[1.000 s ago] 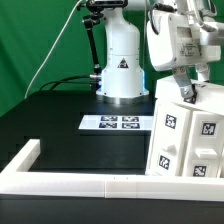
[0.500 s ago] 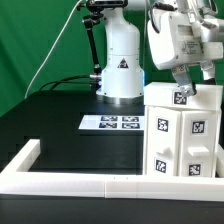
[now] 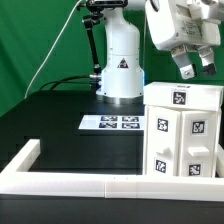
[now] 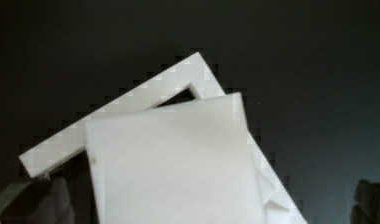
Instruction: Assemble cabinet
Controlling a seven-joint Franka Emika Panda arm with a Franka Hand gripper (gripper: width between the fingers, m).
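Observation:
The white cabinet [image 3: 185, 130] stands upright at the exterior view's right, with black-and-white tags on its top and front faces, and its base is against the border frame. My gripper [image 3: 197, 68] hangs just above the cabinet's top, apart from it, jaws open and empty. In the wrist view the cabinet [image 4: 169, 160] fills the middle as a white block with a panel edge beyond it. My dark fingers [image 4: 27, 200] show at both sides of it, wide apart.
The long low white border frame [image 3: 90, 183] runs along the front and up the exterior view's left. The marker board [image 3: 120, 123] lies flat mid-table. The arm's white base [image 3: 120, 65] stands behind it, before a green backdrop.
The cabinet went from tilted in my grip to standing upright. My gripper has let go and risen clear of its top.

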